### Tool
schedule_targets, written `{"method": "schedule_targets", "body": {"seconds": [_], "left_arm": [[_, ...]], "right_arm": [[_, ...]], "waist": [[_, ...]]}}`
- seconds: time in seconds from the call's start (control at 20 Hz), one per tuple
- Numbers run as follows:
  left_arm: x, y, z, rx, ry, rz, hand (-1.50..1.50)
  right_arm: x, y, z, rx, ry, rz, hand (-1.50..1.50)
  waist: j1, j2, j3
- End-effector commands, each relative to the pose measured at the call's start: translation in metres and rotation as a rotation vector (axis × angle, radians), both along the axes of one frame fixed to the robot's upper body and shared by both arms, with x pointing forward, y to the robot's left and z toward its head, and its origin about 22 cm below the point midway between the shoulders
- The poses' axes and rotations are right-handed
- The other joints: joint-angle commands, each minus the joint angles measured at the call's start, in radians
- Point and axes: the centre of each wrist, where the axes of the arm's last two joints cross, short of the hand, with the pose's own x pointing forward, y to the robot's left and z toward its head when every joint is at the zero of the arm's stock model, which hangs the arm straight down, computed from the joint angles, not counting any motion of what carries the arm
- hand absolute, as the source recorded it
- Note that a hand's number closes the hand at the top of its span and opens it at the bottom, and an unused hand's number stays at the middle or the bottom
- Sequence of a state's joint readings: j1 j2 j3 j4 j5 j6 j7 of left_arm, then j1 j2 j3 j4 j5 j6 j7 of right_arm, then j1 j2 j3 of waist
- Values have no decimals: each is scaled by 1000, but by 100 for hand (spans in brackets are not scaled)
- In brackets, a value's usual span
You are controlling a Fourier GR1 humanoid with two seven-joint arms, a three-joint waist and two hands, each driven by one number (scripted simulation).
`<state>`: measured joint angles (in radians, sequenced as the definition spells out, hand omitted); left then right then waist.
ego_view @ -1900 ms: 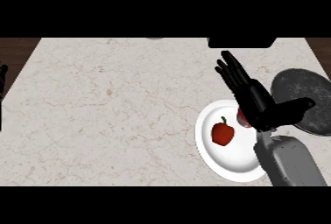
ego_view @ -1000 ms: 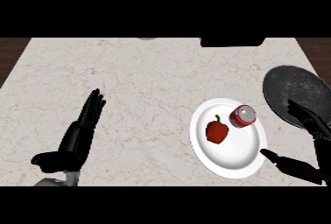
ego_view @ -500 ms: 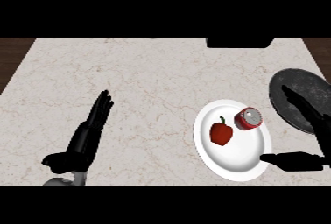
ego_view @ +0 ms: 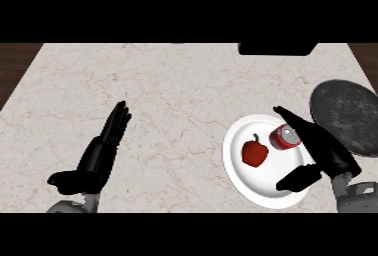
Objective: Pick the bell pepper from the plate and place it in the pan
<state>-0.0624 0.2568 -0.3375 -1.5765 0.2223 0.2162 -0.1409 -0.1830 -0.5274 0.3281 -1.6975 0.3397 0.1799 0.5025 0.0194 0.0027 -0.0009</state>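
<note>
While the red bell pepper (ego_view: 255,153), green-stemmed, sits on the white plate (ego_view: 255,190) at lower right, your right hand (ego_view: 319,150) spreads open beside the red can, holding nothing. Your left hand (ego_view: 92,160) rests open at lower left; the dark pan (ego_view: 347,115) lies at the right edge.

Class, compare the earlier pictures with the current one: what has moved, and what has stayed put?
The right hand has moved in over the plate, open beside the can, holding nothing. The bell pepper remains on the plate, the pan stays put, and the left hand rests open.

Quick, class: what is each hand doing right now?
Left hand: open, holding nothing, resting over the counter.
Right hand: open, holding nothing, above the plate.
</note>
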Motion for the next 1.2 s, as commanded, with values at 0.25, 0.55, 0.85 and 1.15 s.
{"method": "schedule_targets", "body": {"seconds": [0.25, 0.55, 0.85, 1.15], "left_arm": [[-6, 2, -11, 6, 5, 26, 0], [-2, -1, -3, 14, 2, 23, 0], [5, -16, 8, 11, -6, 19, 0], [16, 10, 1, -7, 10, 23, 0]], "right_arm": [[7, 32, -33, -143, 140, 28, -150], [23, 46, -37, -162, 170, 6, -150], [29, 26, -60, -112, 124, -23, -150], [18, 33, -67, -92, 125, -27, -150]], "waist": [[-18, -3, 1], [-16, -3, 1], [-16, -2, 1], [-20, -2, 1]]}}
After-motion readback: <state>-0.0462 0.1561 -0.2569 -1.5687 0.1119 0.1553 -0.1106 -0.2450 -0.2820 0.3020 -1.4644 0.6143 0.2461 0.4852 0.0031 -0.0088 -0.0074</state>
